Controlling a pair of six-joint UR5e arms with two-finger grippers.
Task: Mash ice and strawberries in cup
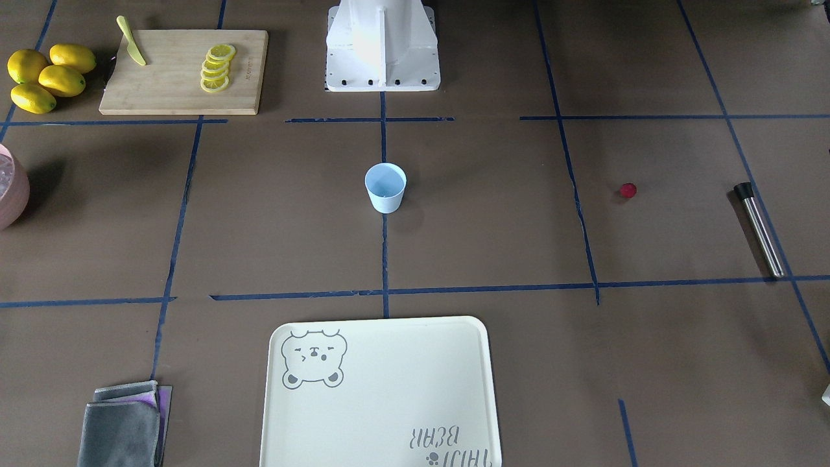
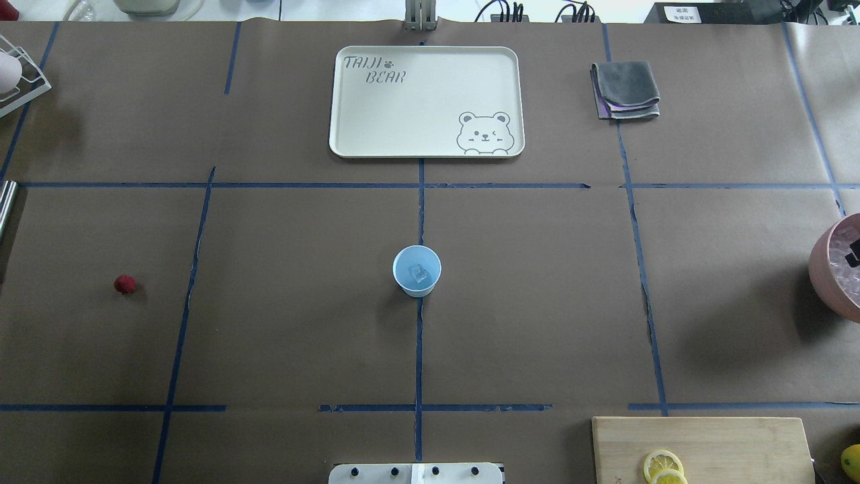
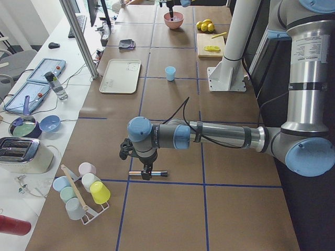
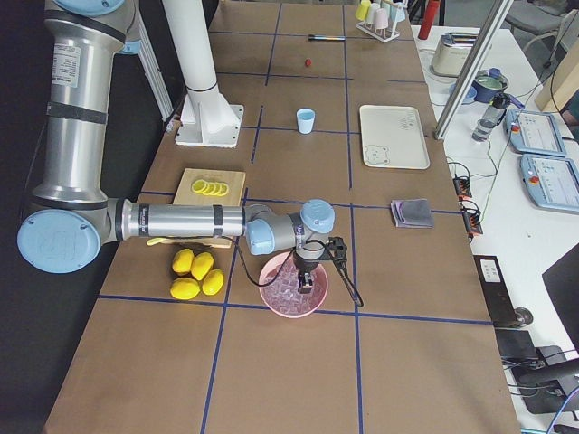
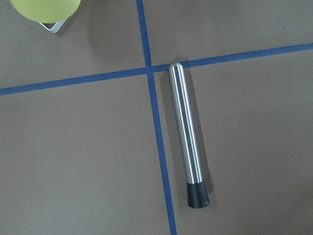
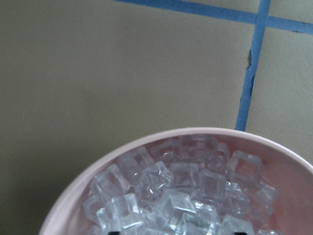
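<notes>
Gathering ingredients, ice first.
Far left: left gripper [image 3: 148, 170] poised above slim steel muddler with black tip [image 5: 188, 137], empty, whether open or closed impossible to tell; small dark red strawberry [image 2: 124, 284] alone on the paper; small light blue plastic cup [image 2: 403, 263] at centre, holding one clear ice cube [image 2: 418, 273]; right gripper [image 4: 306, 282] spread inside round pink bowl [image 6: 98, 171] of cubes. Pinch one cube squarely, lift clear of the rim.

Ice [image 2: 419, 273] in cup [image 2: 417, 291]; strawberry [image 2: 124, 284] well apart.

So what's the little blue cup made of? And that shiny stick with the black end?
The light blue cup looks like plastic: smooth, matte, one even colour. The muddler seems brushed metal, probably steel: bright streaks run along it. Its black tip looks dull and ridged, likely rubber or plastic.
</notes>
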